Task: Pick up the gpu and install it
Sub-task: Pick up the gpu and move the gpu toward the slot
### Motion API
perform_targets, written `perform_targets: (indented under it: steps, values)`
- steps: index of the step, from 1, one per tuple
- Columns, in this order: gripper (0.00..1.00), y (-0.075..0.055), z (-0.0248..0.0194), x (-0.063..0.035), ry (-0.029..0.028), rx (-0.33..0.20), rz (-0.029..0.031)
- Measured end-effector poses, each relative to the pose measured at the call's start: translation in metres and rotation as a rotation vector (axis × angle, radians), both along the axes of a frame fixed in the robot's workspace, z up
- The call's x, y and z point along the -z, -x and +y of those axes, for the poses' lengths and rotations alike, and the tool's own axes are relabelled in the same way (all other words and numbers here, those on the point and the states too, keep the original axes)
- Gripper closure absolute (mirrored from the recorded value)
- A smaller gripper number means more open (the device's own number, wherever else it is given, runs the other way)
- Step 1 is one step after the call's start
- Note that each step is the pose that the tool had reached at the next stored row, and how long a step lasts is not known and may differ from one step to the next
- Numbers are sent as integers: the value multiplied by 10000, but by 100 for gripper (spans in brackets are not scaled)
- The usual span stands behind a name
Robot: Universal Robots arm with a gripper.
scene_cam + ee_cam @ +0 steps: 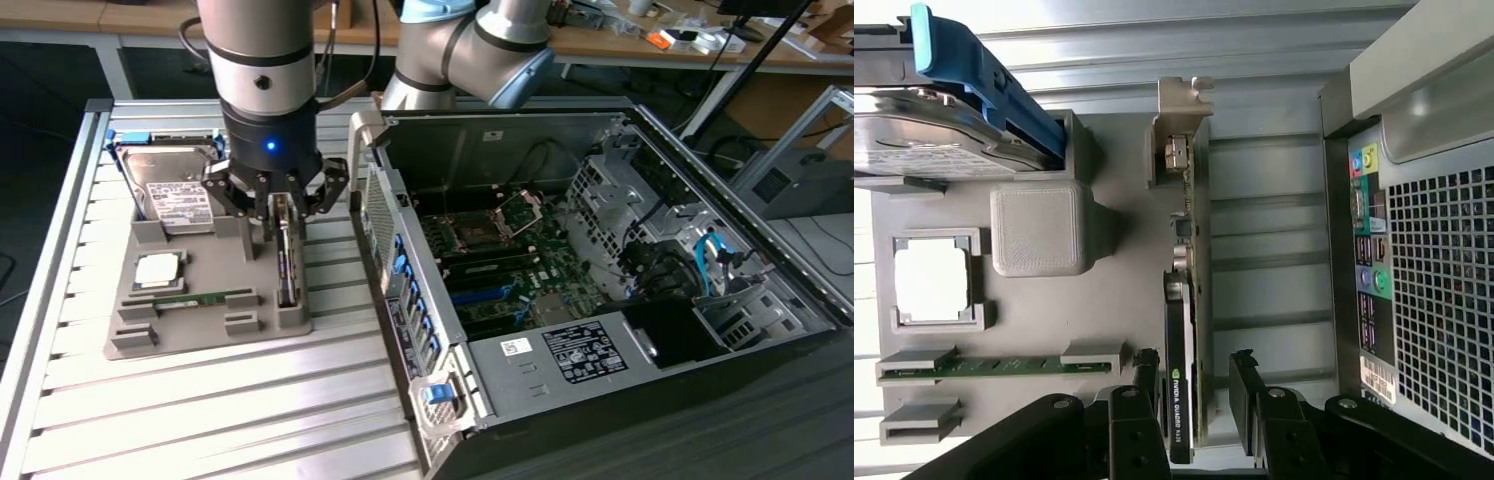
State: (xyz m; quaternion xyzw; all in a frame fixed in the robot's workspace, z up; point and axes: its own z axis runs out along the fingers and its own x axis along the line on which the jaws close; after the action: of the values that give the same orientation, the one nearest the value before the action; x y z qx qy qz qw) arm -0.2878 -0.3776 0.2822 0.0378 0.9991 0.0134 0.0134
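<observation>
Gripper: partly open, nothing held, fingers either side of the gpu | gpu: standing on edge in the gray tray, PC case just beyond | risk: looks a bit off-centre imo, so one finger could hit first and tip or jam the card in its slot

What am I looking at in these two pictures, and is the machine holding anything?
It is a robot arm working on a slatted metal table. One picture comes from a camera off the arm; the other from a camera on its wrist, looking past the end effector. A grey tray holds a hard drive, a processor chip, a memory stick and the gpu, standing on edge. Beside it lies an open computer case. The end effector is open, one finger on each side of the gpu, gripping nothing yet.
</observation>
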Motion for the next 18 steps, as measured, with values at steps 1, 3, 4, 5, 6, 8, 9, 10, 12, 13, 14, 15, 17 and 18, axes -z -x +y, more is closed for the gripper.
perform_targets:
  steps: [1, 3, 4, 5, 6, 8, 9, 10, 12, 13, 14, 15, 17, 18]
  values:
    - [58, 0, 7, 7, 0, 0, 0]
    - [58, 0, 18, 20, 0, 0, 0]
    - [58, 0, 25, 27, 0, 0, 0]
    - [58, 0, 31, 33, 0, 0, 0]
    - [58, 0, 36, 40, 0, 0, 0]
    - [58, 0, 48, 54, 0, 0, 0]
    - [58, 0, 55, 61, 1, 0, 2]
    - [58, 0, 76, 76, 2, 0, 2]
    - [58, 0, 97, 91, 1, -1, 1]
    - [58, 0, 110, 101, 1, -1, 0]
    - [58, 0, 119, 108, 0, 0, -1]
    - [58, 0, 130, 121, -1, 0, -1]
    - [58, 0, 141, 135, 0, 0, 0]
    - [58, 0, 147, 143, 1, 0, 2]
